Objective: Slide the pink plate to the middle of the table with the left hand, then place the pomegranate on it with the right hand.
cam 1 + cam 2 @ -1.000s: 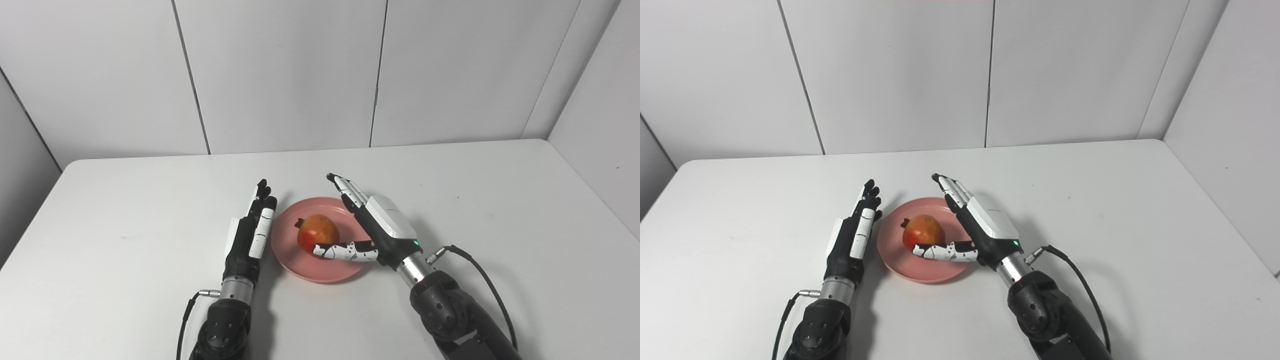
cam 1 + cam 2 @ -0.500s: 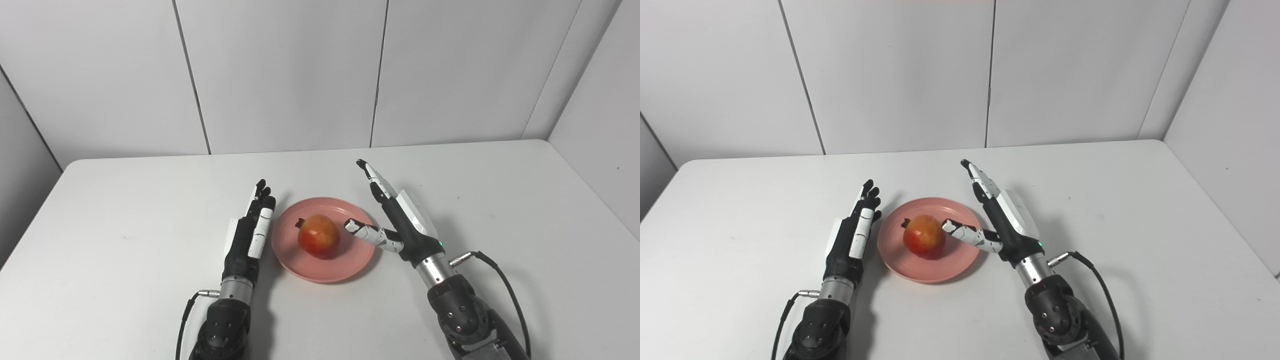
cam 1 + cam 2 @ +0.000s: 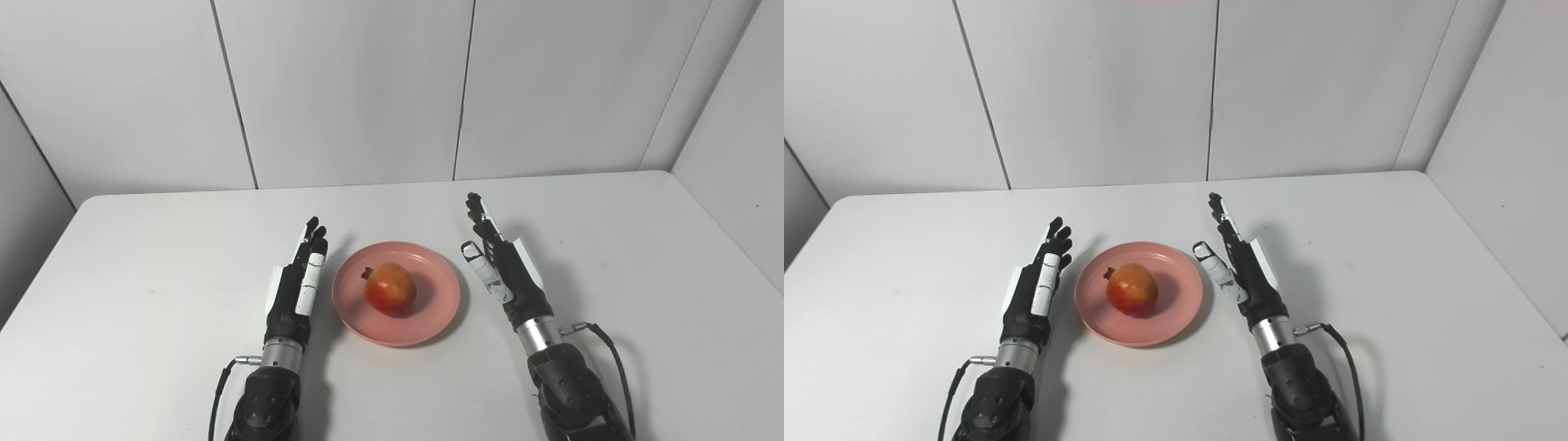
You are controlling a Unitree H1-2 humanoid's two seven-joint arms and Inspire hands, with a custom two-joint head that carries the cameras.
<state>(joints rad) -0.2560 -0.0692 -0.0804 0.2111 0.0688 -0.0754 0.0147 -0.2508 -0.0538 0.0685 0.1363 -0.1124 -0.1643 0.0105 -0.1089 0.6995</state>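
A pink plate [image 3: 429, 312] rests near the middle of the white table. On it sits a red-orange pomegranate [image 3: 390, 289], a little left of the plate's centre, crown pointing left. My left hand [image 3: 298, 285] lies just left of the plate, open, fingers straight and pointing away, a small gap from the rim. My right hand [image 3: 502, 269] is to the right of the plate, open and edge-on, fingers stretched forward, holding nothing and clear of the plate.
The white table [image 3: 612, 245] ends at grey wall panels behind and at the right. Cables run from both wrists along the table near the bottom edge.
My right hand let go of the pomegranate, drew back off the plate to the right and turned edge-on. My left hand shifted slightly left. Plate and fruit stayed put.
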